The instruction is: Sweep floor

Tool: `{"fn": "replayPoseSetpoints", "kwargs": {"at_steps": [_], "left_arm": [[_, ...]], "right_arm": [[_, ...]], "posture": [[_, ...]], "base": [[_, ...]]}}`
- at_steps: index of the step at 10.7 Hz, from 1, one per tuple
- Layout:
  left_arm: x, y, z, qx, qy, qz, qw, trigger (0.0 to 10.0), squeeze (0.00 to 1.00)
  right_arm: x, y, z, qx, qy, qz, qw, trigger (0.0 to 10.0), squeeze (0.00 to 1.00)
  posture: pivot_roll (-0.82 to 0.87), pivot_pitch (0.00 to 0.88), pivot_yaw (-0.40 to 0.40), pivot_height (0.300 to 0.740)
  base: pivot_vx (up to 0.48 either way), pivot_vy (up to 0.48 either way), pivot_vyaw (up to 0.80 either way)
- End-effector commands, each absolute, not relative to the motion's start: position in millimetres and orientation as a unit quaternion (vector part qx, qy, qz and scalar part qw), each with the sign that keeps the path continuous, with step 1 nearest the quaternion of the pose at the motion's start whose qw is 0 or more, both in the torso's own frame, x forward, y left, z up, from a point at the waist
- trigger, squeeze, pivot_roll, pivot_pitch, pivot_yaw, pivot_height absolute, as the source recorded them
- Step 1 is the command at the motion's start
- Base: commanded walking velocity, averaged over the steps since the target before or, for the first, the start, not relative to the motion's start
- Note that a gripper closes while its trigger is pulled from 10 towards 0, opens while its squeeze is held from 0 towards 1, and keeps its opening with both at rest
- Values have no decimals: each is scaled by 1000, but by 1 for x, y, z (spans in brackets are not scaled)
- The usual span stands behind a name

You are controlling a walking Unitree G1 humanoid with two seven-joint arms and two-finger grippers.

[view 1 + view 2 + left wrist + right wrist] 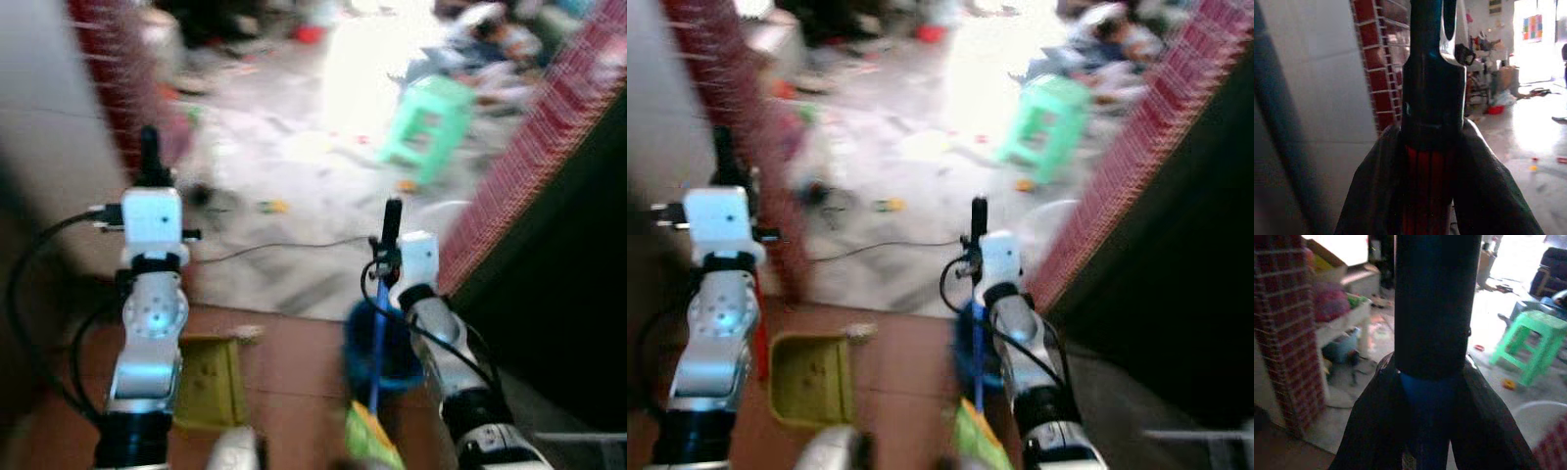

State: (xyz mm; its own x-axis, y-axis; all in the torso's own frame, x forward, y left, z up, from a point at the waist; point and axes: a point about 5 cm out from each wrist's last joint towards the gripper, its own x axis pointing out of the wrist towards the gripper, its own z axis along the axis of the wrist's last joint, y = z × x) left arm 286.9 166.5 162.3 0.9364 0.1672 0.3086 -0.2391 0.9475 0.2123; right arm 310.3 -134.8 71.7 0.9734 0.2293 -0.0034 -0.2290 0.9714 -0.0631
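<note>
Right tool is clamped on the blue broom handle and left tool on the red dustpan handle, yellow dustpan down on the floor; both look light and stiff, so gripping up high should swing fine.

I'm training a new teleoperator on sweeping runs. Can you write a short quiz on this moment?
1. True or false: the green stool lies tipped over on the floor.
2. What colour is the handle held in the right gripper? A red, B blue, C white.
3. Fill in: the yellow dustpan rests on the floor beside the ___ arm.

Key: 1 false, it stands upright. 2 B; the left gripper holds the red handle. 3 left.
</note>
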Motion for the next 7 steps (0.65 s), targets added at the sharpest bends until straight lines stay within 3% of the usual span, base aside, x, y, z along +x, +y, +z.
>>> {"fn": "replayPoseSetpoints", "kwargs": {"at_steps": [1,4,5,7], "left_arm": [[287,153,176,112,-177,85,974,10000,0],[286,151,177,108,-181,81,974,10000,0],[285,151,177,108,-185,87,973,10000,0],[286,155,170,86,-163,92,979,10000,0]], "right_arm": [[312,-141,75,-28,-10,106,994,10000,0],[313,-137,76,-25,-10,113,993,10000,0],[313,-136,78,-26,-17,116,993,10000,0],[313,-134,80,-24,-24,122,992,10000,0]], "posture": [[41,0,-70,740],[44,0,-68,740],[44,0,-67,740],[45,0,-66,740]], "base": [[0,480,0],[0,461,0],[0,0,0],[0,0,613]]}}
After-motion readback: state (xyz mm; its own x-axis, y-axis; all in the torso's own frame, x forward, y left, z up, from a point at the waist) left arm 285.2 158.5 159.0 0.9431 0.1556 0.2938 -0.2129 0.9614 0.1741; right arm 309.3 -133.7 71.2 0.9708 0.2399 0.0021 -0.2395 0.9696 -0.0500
